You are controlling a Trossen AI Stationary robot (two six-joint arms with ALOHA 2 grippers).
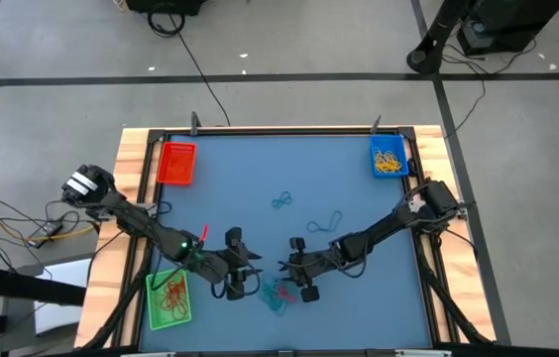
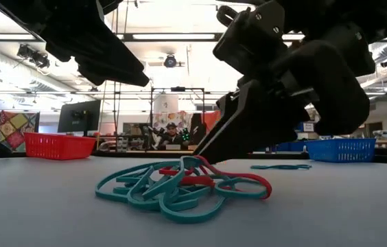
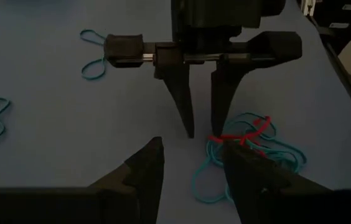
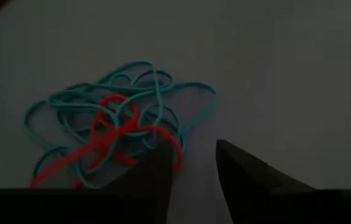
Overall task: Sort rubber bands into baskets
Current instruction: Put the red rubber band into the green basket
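Note:
A tangle of teal rubber bands with one red band lies flat on the blue table near its front edge. My right gripper is open and slants down at the pile's edge. One fingertip is at the red band, the other over bare table, with nothing between them. My left gripper hangs open above the pile's other side, facing the right one. The red basket stands at the far left. The blue basket holds yellow bands. The green basket holds red ones. My right gripper has one fingertip down at the red band on the pile's edge, coming from above at a slant. Whether it touches the band I cannot tell. The band lies slack on the table.
Two loose teal bands lie mid-table, beyond the grippers. A raised black frame edges the table. In the low view a person sits in the room far behind the table. Open table surface lies between the pile and the baskets.

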